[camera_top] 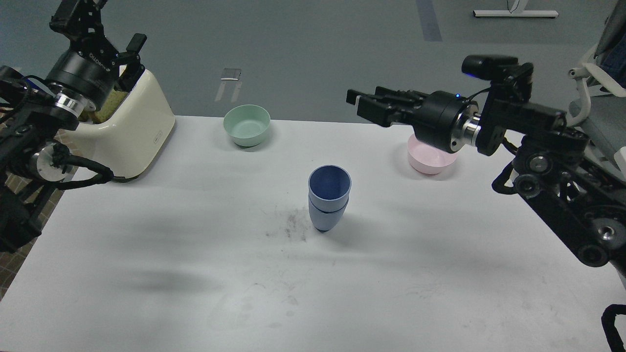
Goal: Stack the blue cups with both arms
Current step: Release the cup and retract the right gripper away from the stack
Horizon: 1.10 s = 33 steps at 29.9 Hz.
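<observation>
The two blue cups stand nested and upright at the middle of the white table (195,254). The upper cup (329,188) sits inside the lower cup (324,220), whose rim shows as a band below it. My right gripper (357,102) is raised above and to the right of the stack, well apart from it, with fingers parted and empty. My left gripper (102,24) is high at the far left, over the cream appliance, open and empty.
A cream appliance (132,127) stands at the back left. A mint-green bowl (247,124) sits at the back centre. A pale-pink bowl (430,159) sits at the back right, under my right arm. A chair (601,98) stands beyond the table's right edge.
</observation>
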{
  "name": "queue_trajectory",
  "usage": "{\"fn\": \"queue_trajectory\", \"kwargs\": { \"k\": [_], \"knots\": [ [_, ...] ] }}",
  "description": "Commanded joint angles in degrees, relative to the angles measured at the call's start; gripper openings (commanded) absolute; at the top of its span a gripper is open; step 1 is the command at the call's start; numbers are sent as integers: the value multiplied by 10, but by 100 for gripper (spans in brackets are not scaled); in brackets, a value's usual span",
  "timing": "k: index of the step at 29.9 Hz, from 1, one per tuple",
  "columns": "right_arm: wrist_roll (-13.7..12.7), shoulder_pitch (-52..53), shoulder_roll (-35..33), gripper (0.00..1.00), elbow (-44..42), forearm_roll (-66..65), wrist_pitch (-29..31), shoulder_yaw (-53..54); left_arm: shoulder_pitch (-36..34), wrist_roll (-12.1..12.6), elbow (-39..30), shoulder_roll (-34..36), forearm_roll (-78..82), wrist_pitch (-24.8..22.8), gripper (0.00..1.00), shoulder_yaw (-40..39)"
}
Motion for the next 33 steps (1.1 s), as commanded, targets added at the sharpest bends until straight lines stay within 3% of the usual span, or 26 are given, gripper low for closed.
{"fn": "queue_trajectory", "kwargs": {
  "k": [1,8,13,26,33],
  "knots": [
    [0,20,24,100,-18,6,0,115,0,-4,-1,-2,-3,1,97,-7],
    [1,20,25,100,-69,125,0,287,1,-8,-1,-3,-16,1,97,-12],
    [2,10,5,100,-141,218,0,343,2,-10,0,-4,-17,5,97,-13],
    [4,-116,4,100,-176,438,0,408,8,-3,17,-9,-33,2,97,-68],
    [6,-119,5,100,-217,523,0,431,6,-3,24,-46,-33,1,97,-69]
  ]
}}
